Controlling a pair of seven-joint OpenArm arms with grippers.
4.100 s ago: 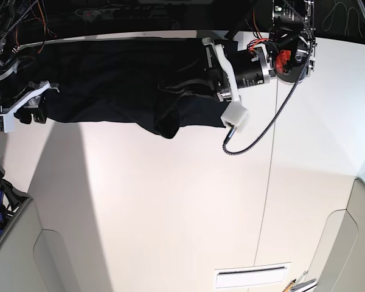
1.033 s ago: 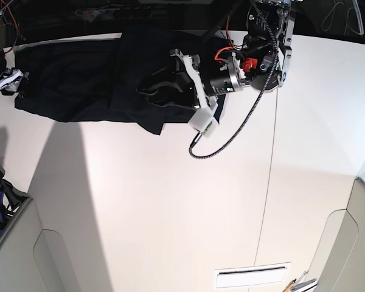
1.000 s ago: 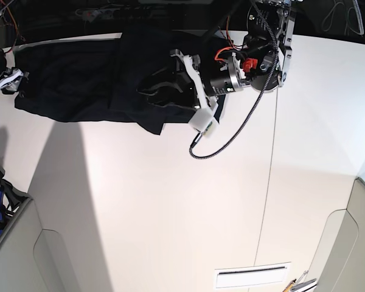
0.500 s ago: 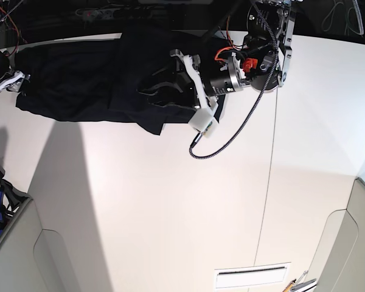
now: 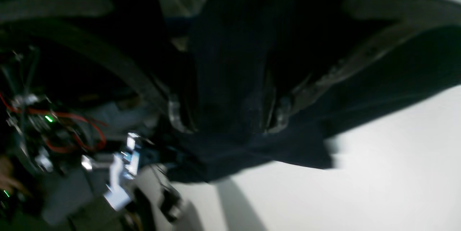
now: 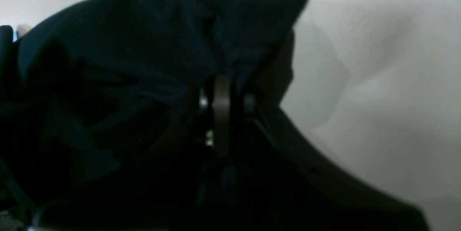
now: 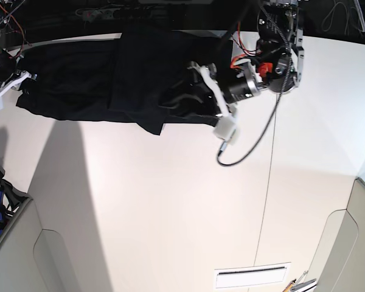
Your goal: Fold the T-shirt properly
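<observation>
Pulled back toward the worktop's far right, my left gripper [image 7: 185, 97] hangs with jaws spread while my right gripper [image 6: 221, 112] has just clamped the black T-shirt [image 7: 85, 85] at the far-left edge, ready to fold.

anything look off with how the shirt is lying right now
Yes. The black T-shirt lies bunched along the table's far edge, one flap folded over unevenly, with a corner poking out below its front edge, so the fold looks askew.
</observation>
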